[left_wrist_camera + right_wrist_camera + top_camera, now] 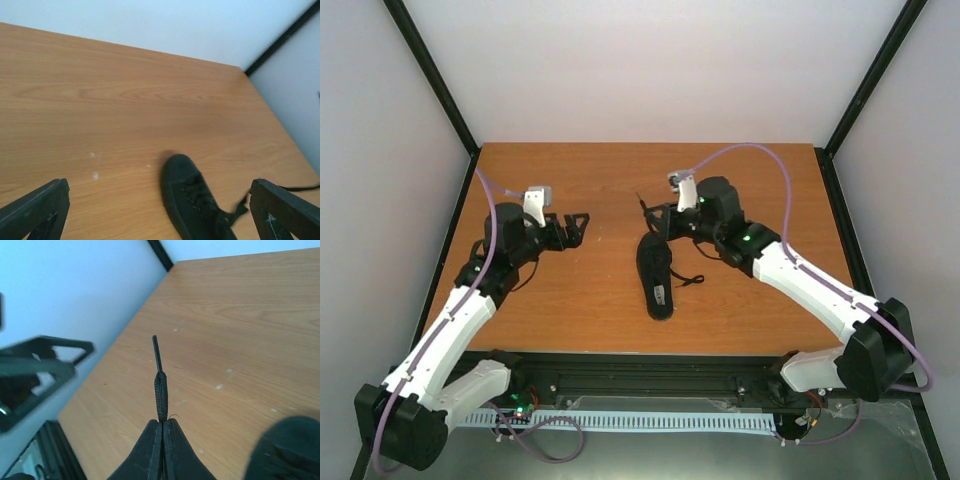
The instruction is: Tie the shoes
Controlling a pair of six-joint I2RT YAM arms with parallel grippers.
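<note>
The black shoe (657, 277) lies on the wooden table near the middle, toe toward the back; it also shows in the left wrist view (197, 200) and at the right wrist view's lower right corner (287, 450). My right gripper (658, 222) is shut on a black lace (161, 390), whose stiff tip sticks out past the fingertips (154, 432) above the table, just behind the toe. My left gripper (576, 226) is open and empty, left of the shoe, its fingers (35, 210) wide apart. A second lace (692, 279) trails right of the shoe.
The wooden table (600, 180) is bounded by black frame posts and white walls. The table's right edge (280, 125) shows in the left wrist view. Small white specks (95, 175) mark the wood.
</note>
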